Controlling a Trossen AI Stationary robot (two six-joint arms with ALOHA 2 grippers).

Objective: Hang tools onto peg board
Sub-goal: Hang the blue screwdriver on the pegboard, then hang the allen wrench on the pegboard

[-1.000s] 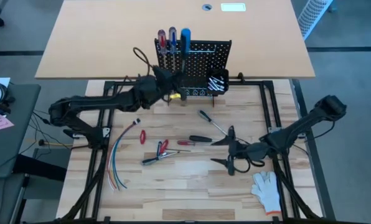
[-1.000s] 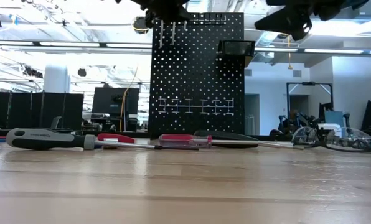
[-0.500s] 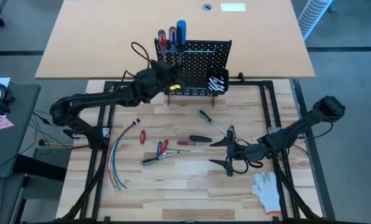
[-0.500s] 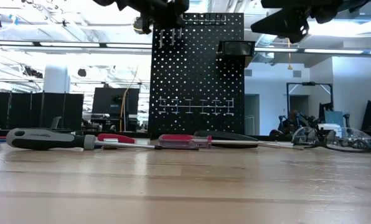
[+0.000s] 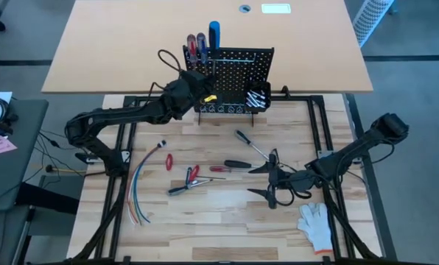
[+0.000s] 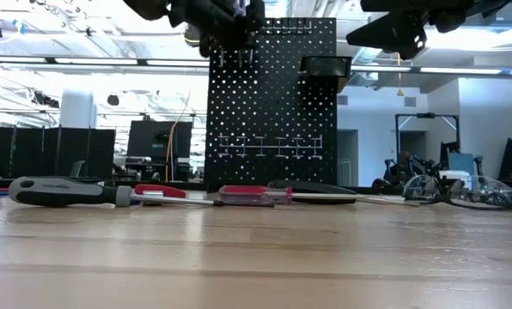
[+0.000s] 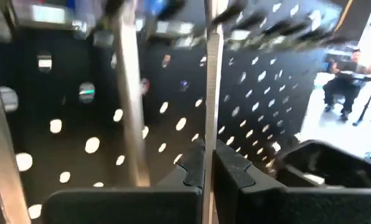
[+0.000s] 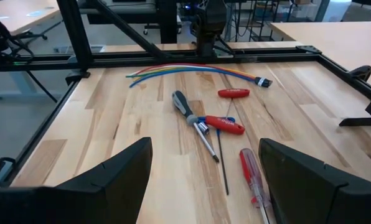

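Three round-handled tools (image 5: 202, 46) atop perforated black metal peg board (image 5: 238, 62).

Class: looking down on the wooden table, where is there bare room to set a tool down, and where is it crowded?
Bare wood lies between the coloured wires and the white glove, along the near edge. The middle is crowded: red-handled hex keys, screwdrivers, and the open right gripper hovering there.

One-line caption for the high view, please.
Left gripper shut on the blue-handled screwdriver's shaft at the peg board; right gripper open above the table.
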